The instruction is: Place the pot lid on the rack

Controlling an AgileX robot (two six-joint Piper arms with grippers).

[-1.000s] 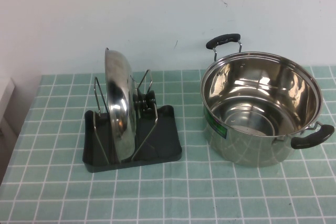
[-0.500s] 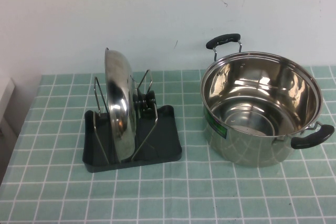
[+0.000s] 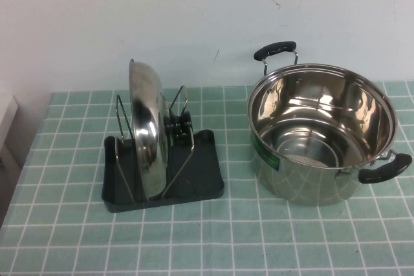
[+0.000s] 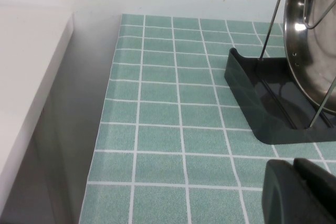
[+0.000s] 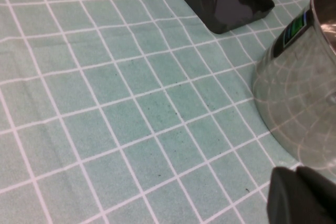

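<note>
Left hand [image 4: 299,192] is showing only as a dark tip low in its wrist view, hanging over the counter [image 4: 157,129] near the left edge, just short of the rack [image 4: 262,108]. Its fingers are together. Right hand [image 5: 302,195] is peeking in the same way as a dark tip in its own view, sitting over the tiles beside the pot [image 5: 299,93]; again, its fingers are together. Neither hand is appearing in the high view.

And the lid [image 3: 147,130] is standing on edge in the rack [image 3: 194,179], tucked between the wire loops [image 3: 176,105], with its black knob [image 3: 179,126] pointing toward the pot [image 3: 320,130]. The rack is sitting on the left half of the counter [image 3: 213,237], toward the back edge. The pot is standing open on the right half, a small gap from the rack, one handle toward the back edge, the other toward the right edge. In the left wrist view, the lid's [image 4: 310,30] shiny rim is resting down in the black tray.
</note>
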